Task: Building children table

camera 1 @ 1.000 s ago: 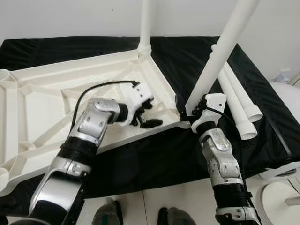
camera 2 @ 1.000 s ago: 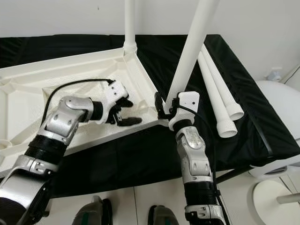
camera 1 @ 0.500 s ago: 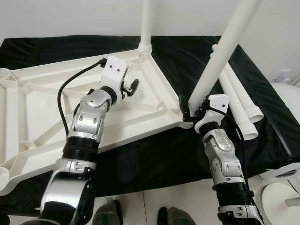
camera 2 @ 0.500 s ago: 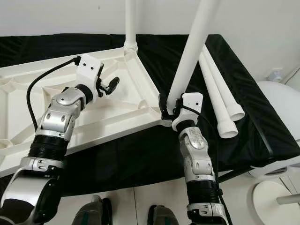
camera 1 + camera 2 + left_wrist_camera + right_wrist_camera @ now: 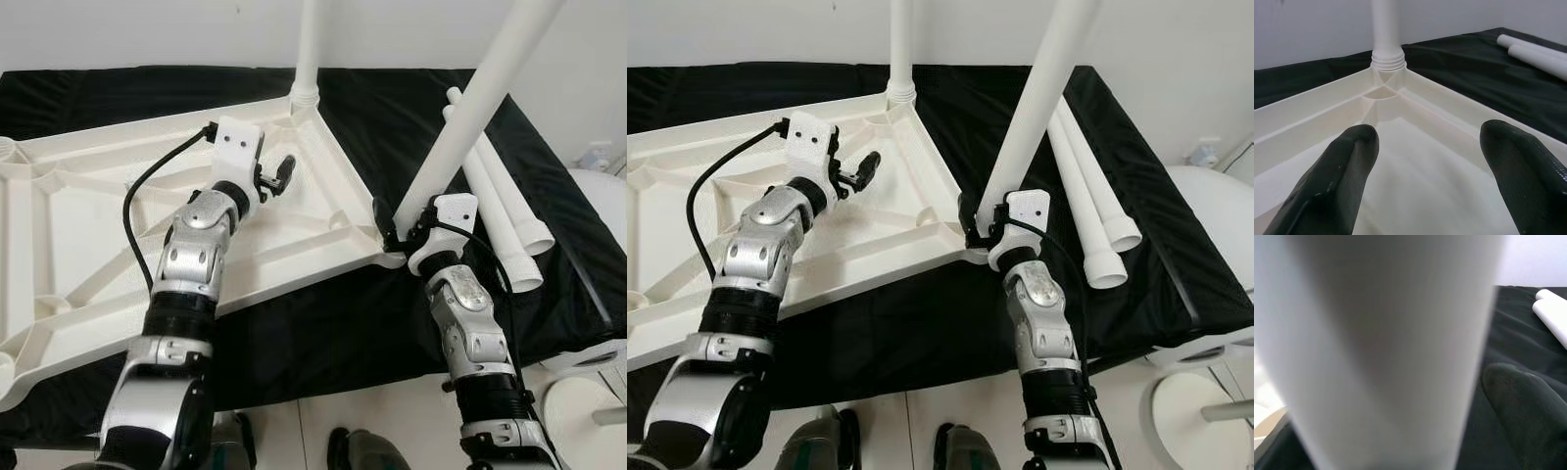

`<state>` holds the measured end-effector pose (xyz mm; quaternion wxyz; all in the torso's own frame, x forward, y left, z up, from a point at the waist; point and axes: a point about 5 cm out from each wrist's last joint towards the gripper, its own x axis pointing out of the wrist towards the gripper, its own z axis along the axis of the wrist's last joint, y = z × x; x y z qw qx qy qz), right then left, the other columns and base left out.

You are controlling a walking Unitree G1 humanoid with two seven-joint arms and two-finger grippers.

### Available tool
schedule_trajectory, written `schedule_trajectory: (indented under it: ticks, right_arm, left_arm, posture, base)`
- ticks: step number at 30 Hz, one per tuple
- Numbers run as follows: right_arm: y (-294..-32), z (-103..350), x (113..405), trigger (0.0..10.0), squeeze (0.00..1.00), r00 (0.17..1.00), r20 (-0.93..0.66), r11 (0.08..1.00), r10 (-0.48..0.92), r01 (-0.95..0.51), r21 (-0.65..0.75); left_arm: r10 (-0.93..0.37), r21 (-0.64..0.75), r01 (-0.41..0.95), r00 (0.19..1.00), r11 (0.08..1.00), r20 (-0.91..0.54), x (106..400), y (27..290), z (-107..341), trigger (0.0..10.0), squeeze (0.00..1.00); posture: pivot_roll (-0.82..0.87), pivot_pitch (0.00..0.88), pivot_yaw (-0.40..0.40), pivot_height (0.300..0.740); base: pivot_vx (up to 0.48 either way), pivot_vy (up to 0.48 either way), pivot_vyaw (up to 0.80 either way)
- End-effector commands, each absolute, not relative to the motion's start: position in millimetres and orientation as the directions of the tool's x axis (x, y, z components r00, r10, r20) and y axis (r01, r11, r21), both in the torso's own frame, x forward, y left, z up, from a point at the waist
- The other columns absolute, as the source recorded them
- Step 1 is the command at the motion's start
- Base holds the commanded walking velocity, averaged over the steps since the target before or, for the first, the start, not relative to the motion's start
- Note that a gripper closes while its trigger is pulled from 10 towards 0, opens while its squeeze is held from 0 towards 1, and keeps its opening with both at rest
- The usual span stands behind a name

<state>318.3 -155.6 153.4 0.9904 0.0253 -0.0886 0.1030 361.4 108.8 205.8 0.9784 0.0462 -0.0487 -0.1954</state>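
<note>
right pincer: the right pincer (image 5: 400, 231) pinches the foot of a white table leg (image 5: 460, 134), right at the near corner of the upturned tabletop (image 5: 78, 225).
leg axis: from that corner the held leg rises about upright; by judgement it has to be kept straight over the corner socket so it can seat.
left pincer: the left pincer (image 5: 283, 174) hovers over the tabletop's ribbed underside, fingers (image 5: 1337, 176) spread and holding nothing, pointing toward the far corner.
fitted leg: at that far corner a fitted leg (image 5: 310, 44) stands upright in its threaded socket (image 5: 1387, 61).
nearer arm: the right arm is at the near corner; the left is well apart from it.
spare legs: two spare legs (image 5: 505, 211) lie side by side beyond the near corner, to its right.
surface: black cloth (image 5: 392, 127) covers the worktop under the tabletop.
room: a white wall (image 5: 147, 29) rises behind the far corner.
</note>
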Motion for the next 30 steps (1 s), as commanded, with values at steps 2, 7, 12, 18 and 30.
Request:
schedule_trajectory:
  ticks: [2, 7, 12, 18, 30]
  right_arm:
    - [-164, 154, 322, 10.0, 0.00, 0.966, 0.179, 0.981, 0.184, -0.192, 0.028]
    - [-166, 158, 329, 10.0, 0.00, 0.963, 0.186, 0.980, 0.193, -0.199, 0.013]
    - [-168, 162, 334, 10.0, 0.00, 0.959, 0.191, 0.977, 0.210, -0.215, 0.005]
    - [-174, 165, 348, 10.0, 0.00, 0.947, 0.187, 0.965, 0.261, -0.259, -0.035]
    - [-187, 169, 368, 10.0, 0.00, 0.955, 0.155, 0.967, 0.253, -0.244, -0.075]
  left_arm:
    - [-0.065, 0.043, 0.060, 0.992, 0.997, 0.110, 360, 129, 207, 10.0, 0.00]
    - [-0.023, 0.018, 0.021, 0.989, 1.000, 0.148, 349, 132, 206, 10.0, 0.00]
    - [-0.043, -0.061, 0.053, 0.988, 0.997, 0.147, 340, 127, 196, 10.0, 0.00]
    - [-0.076, -0.093, 0.092, 0.984, 0.991, 0.162, 325, 120, 194, 10.0, 0.00]
    - [-0.166, -0.049, 0.174, 0.975, 0.983, 0.145, 312, 110, 195, 10.0, 0.00]
  posture:
    - [-0.01, 0.145, -0.044, 0.740]
    - [0.00, 0.152, -0.048, 0.740]
    - [0.02, 0.169, -0.057, 0.740]
    - [0.03, 0.191, -0.069, 0.740]
    - [0.05, 0.211, -0.078, 0.740]
  base:
    - [0.000, 0.000, 0.00]
    - [0.000, 0.000, 0.00]
    - [0.000, 0.000, 0.00]
    - [0.000, 0.000, 0.00]
    - [0.000, 0.000, 0.00]
